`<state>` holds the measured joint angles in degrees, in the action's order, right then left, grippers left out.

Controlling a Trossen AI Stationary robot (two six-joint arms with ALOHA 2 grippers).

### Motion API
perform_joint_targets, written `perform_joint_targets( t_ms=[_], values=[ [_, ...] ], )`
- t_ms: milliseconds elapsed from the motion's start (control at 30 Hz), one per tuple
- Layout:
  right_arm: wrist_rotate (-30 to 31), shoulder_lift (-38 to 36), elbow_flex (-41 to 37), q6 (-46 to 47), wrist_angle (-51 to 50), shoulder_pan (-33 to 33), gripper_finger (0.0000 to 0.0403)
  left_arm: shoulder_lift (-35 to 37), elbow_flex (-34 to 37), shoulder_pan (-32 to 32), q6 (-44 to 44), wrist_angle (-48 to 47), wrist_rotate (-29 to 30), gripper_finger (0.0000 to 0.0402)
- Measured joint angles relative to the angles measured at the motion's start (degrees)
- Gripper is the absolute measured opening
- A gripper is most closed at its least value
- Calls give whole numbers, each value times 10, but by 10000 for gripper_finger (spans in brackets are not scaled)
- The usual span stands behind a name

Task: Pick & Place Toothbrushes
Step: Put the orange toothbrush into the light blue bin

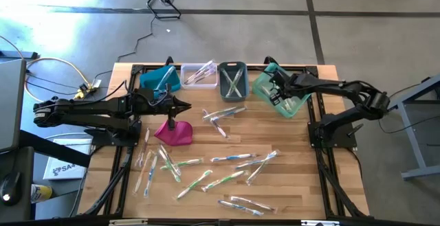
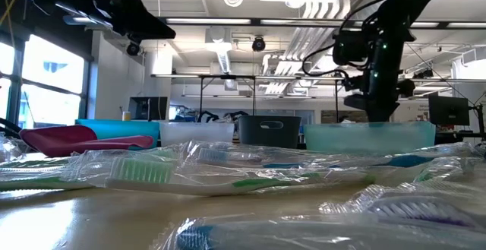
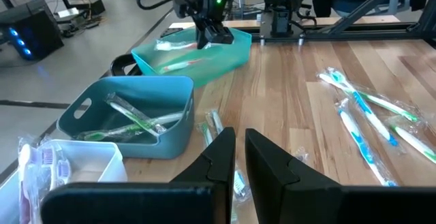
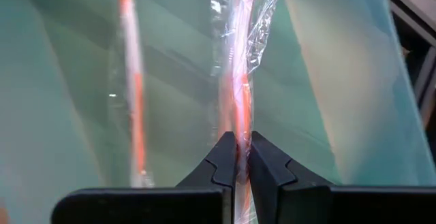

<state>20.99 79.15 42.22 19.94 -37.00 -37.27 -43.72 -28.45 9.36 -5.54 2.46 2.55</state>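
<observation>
My right gripper (image 4: 237, 157) pinching wrapped toothbrush (image 4: 235, 81) over teal bin (image 1: 265, 88); left gripper (image 3: 239, 157) closed, empty. Many brushes (image 1: 234, 159) left on table.

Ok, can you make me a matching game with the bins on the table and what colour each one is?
Things:
1. bin under the right end effector
2. bin in the middle of the row
3. bin left of that one
4. pouch below the left end effector

Colours:
A. clear white
B. magenta
C. see-through teal
D. dark grey-blue

Pairs: 1-C, 2-D, 3-A, 4-B
</observation>
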Motion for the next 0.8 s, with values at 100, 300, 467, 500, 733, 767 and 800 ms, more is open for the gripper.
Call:
perform_joint_targets(
  t_ms=[100, 300, 467, 500, 733, 767, 800],
  values=[
    [-3, 0, 0, 0, 0, -7, 12, 0, 0, 0, 0, 0, 0, 29],
    [-4, 0, 0, 13, -1, -8, 12, 0, 0, 0, 2, 0, 0, 29],
    [-6, 0, 0, 30, -1, -8, 12, 0, 0, 0, 1, -3, 0, 29],
    [-9, 0, 0, 30, -1, -8, 13, 0, 0, 0, 1, -6, 0, 29],
    [-17, 0, 0, 29, -1, -8, 37, 0, 0, 0, 2, -29, 0, 29],
    [-17, 0, 0, 29, 0, -8, 44, 0, 0, 0, 3, -29, 0, 29],
    [-17, 0, 0, 29, -1, -7, 52, 0, 0, 0, 7, -28, 0, 29]
  ],
)
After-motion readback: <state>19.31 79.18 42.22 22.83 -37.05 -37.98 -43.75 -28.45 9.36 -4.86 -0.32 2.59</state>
